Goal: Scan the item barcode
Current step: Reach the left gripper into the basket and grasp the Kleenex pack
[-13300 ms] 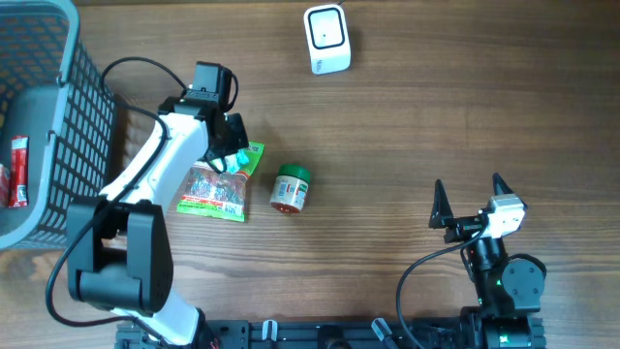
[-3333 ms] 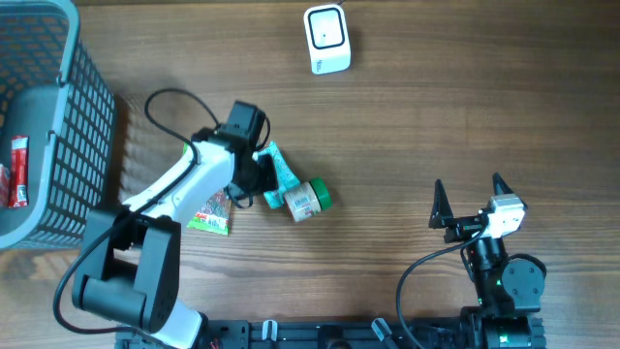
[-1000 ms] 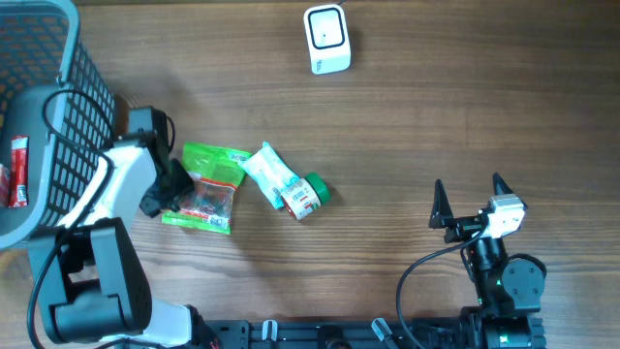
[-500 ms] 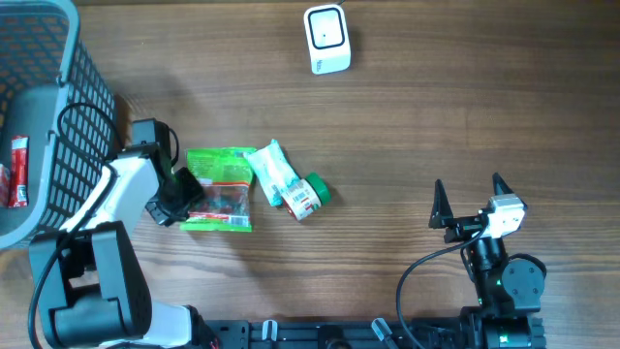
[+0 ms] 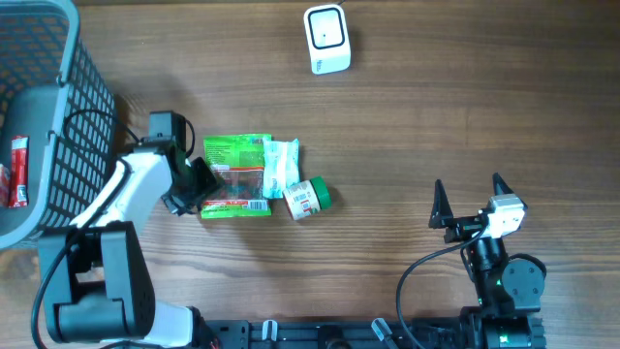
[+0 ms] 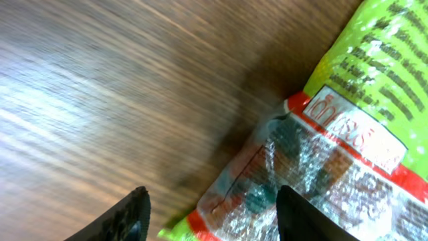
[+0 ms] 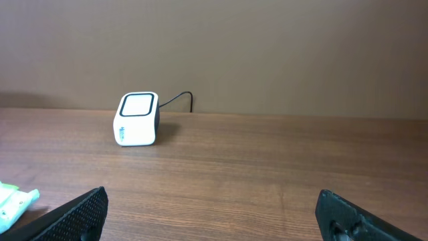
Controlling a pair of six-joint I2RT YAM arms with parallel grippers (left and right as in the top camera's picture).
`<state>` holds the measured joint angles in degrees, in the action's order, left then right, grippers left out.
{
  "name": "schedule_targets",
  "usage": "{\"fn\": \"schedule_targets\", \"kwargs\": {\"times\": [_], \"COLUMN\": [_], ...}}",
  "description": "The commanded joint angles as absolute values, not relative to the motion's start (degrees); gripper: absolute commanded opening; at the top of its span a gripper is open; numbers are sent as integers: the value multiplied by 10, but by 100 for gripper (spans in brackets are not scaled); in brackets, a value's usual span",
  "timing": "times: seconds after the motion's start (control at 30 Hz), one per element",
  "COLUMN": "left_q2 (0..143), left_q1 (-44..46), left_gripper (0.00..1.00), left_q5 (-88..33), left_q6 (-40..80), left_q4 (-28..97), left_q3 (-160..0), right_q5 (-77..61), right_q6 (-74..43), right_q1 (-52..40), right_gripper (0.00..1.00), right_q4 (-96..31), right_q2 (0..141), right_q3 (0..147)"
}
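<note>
A white barcode scanner [image 5: 326, 39] stands at the table's far edge and also shows in the right wrist view as the scanner [image 7: 137, 118]. A green snack packet [image 5: 235, 174] lies flat mid-left, touching a white-and-teal packet [image 5: 281, 167] and close to a small green-lidded jar [image 5: 308, 198]. My left gripper [image 5: 197, 184] is at the green packet's left end. In the left wrist view the gripper [image 6: 210, 215] is open, with the packet's corner [image 6: 314, 167] between the jaws and a gap on the left side. My right gripper [image 5: 468, 197] rests open and empty at the lower right.
A grey mesh basket [image 5: 58, 126] fills the far left, close behind my left arm, with a red item [image 5: 19, 173] inside. The white-and-teal packet's tip [image 7: 13, 201] shows at the lower left of the right wrist view.
My left gripper has come down near the table, and the green packet has slid and turned with it until it lies against the white-and-teal packet. The jaws have opened about halfway. The right arm has not moved.
</note>
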<state>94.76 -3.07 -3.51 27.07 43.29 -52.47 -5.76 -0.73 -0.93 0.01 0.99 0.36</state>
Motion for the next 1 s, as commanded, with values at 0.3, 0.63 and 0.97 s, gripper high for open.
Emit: {"fn": "schedule_targets", "kwargs": {"times": [0.3, 0.63, 0.97], "left_q2": [951, 951, 964], "left_q1": [-37, -119, -266], "left_gripper": [75, 90, 100], "left_q5": [40, 50, 161], "left_q6": [218, 74, -55], "left_q4": [624, 668, 639], "left_q3": [-882, -1162, -1178], "right_q5": [-57, -57, -57], "right_q6": [-2, -2, -2], "right_q1": [-11, -11, -11], "right_gripper": [100, 100, 100], "right_q4": [3, 3, 3], "right_q2": [8, 8, 8], "right_q3": [3, 3, 3]}}
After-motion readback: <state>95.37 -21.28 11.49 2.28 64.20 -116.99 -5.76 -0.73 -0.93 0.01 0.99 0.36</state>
